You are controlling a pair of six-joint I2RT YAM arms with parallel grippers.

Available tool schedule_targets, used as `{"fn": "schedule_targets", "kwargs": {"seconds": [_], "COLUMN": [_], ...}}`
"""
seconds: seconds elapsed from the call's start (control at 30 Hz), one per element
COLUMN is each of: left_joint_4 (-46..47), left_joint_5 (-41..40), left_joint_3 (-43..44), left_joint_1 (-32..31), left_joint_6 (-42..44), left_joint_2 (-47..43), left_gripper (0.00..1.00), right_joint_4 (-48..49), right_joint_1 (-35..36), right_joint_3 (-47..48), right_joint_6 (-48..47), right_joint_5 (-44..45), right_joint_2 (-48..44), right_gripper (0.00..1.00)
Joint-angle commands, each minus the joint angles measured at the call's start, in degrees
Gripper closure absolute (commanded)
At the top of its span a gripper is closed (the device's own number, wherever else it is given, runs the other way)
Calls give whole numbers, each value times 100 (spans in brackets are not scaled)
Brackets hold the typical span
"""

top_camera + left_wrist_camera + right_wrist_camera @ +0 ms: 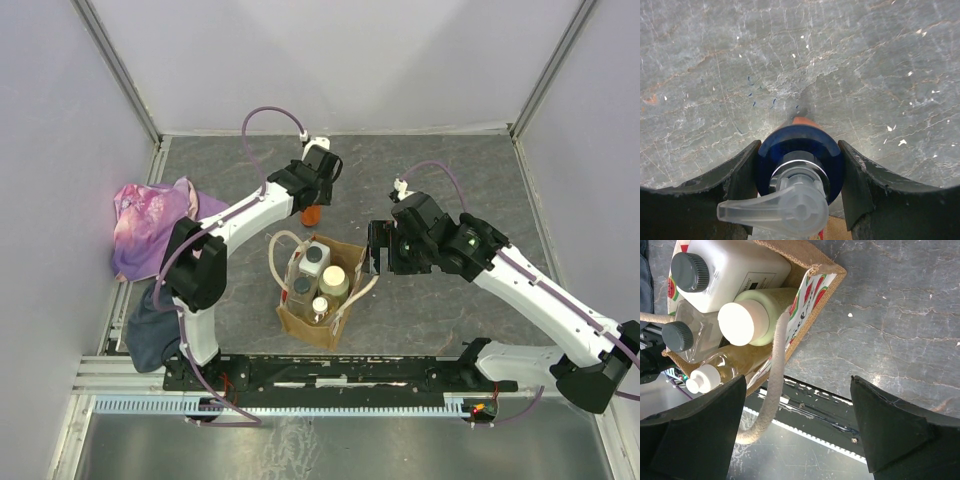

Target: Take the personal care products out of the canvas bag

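**Emptying the bag, bottle by bottle**

Closest to the bases, upright on the counter (450,180): canvas bag (310,328), holding a white bottle (308,262), a cream-capped bottle (333,281) and two smaller ones, caps up for easy picking. Just right of its rim, right tool (797,385) spread wide, likely lining up the next grab. Farther back, left tool (800,165) pinching an orange pump bottle (312,214) by its dark blue collar, over bare counter, probably to set it clear of the bag.

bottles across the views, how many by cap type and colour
dark grey cap: 2 (white rectangular bottle, clear bottle)
cream or white cap: 2 (pale green bottle, amber bottle)
clear pump: 1 (orange bottle in left gripper)
total: 5
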Motion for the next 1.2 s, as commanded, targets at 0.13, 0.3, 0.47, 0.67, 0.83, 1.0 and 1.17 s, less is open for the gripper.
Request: {"fn": "schedule_targets", "kwargs": {"seconds": [0.13, 0.3, 0.47, 0.67, 0.83, 1.0, 1.17], "left_joint_4": [898, 952, 797, 485, 200, -360, -713], "left_joint_5": [-346, -360, -694, -716, -677, -481, 381], "left_joint_3": [-241, -521, -574, -264, -13, 114, -480], "left_joint_1": [22, 19, 17, 23, 21, -31, -233], "left_joint_6": [-94, -107, -273, -286, -342, -542, -1088], "left_joint_2": [-244, -296, -401, -729, -1210, -1768, -2594], "left_gripper": [33, 24, 22, 22, 22, 18, 23], "right_joint_4": [99, 155, 344, 567, 545, 637, 687], "right_joint_1": [18, 19, 18, 19, 19, 21, 18], "right_joint_3": [102, 160, 27, -167, -217, -298, -322], "right_joint_6": [-134, -144, -110, 14, 33, 67, 75], "right_joint_5": [-7, -255, -655, -813, -753, -762, -756], "right_joint_2": [-26, 83, 187, 17, -36, -20, 32], "right_gripper": [7, 6, 17, 87, 99, 100, 98]}}
